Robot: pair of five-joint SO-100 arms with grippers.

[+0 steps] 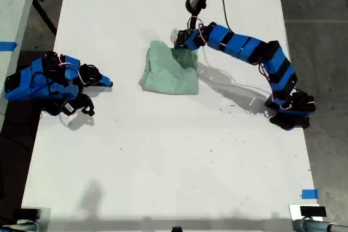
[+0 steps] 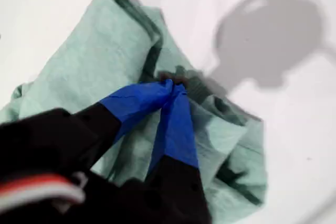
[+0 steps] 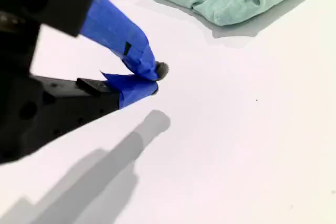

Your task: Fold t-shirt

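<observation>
T-shirt lies bunched on table, centre. My first gripper at its edge toward exterior view's right; my second gripper well apart, exterior view's left.

Surface: white table, matte, with faint scuffs and specks.
Garment: t-shirt, bunched into a rumpled heap, lying directly on the table.
Arm base: black and blue, standing on the table well apart from the t-shirt, toward the exterior view's right.
Folded arm: resting on the table well apart from the t-shirt, toward the exterior view's left.
Tape: blue tape piece on the table, far from the t-shirt, toward the exterior view's lower right.
</observation>
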